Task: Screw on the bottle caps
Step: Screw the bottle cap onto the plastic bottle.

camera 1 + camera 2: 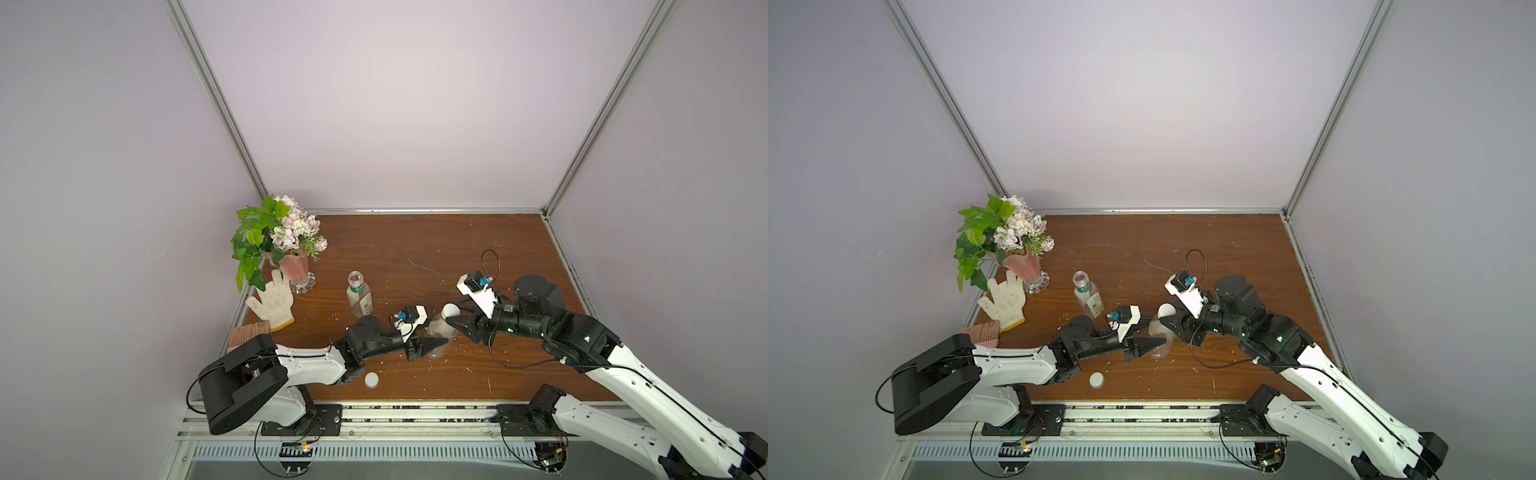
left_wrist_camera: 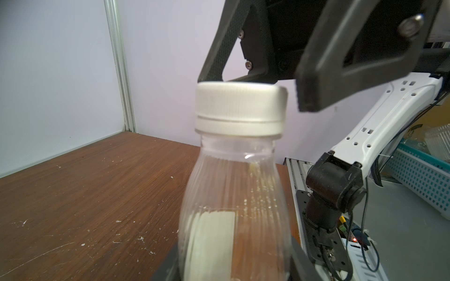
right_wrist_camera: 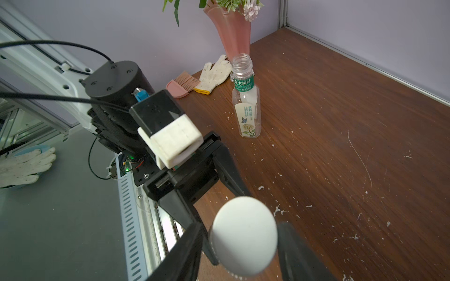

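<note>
The labelled bottle (image 3: 246, 102) reads "东方树叶" on its green neck band and "茉莉花茶" below.

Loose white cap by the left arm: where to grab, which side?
Grip the loose cap across its rim, on two opposite sides, coming straight down: it lies flat on the table, a low round disc, so probably only from above are both sides reachable.
</note>
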`<action>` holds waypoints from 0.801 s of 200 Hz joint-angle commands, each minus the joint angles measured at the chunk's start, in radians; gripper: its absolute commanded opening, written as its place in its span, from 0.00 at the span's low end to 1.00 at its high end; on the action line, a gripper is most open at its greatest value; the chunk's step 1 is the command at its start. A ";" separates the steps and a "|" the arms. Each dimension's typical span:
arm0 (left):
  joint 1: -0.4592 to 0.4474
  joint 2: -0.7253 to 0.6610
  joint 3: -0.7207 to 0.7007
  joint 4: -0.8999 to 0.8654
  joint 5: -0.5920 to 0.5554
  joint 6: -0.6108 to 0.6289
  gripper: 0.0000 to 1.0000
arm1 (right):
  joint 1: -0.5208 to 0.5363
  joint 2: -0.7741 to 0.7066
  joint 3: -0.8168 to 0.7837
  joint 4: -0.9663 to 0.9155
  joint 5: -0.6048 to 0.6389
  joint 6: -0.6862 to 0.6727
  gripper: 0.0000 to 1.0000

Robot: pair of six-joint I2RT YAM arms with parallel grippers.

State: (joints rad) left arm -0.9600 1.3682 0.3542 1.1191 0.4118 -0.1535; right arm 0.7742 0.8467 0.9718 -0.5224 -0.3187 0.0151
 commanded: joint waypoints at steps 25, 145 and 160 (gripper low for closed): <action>0.010 0.007 0.015 0.030 0.021 -0.006 0.50 | 0.000 0.007 0.008 0.038 -0.049 0.004 0.53; -0.014 0.040 0.071 0.030 -0.331 0.025 0.48 | 0.016 0.088 -0.011 0.066 0.310 0.358 0.15; -0.038 0.054 0.093 0.030 -0.392 0.047 0.48 | 0.035 0.082 -0.029 0.076 0.376 0.448 0.12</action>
State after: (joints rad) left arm -0.9710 1.4158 0.3832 1.0920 0.2008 -0.1429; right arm 0.7868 0.9394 0.9672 -0.4477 -0.1081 0.2558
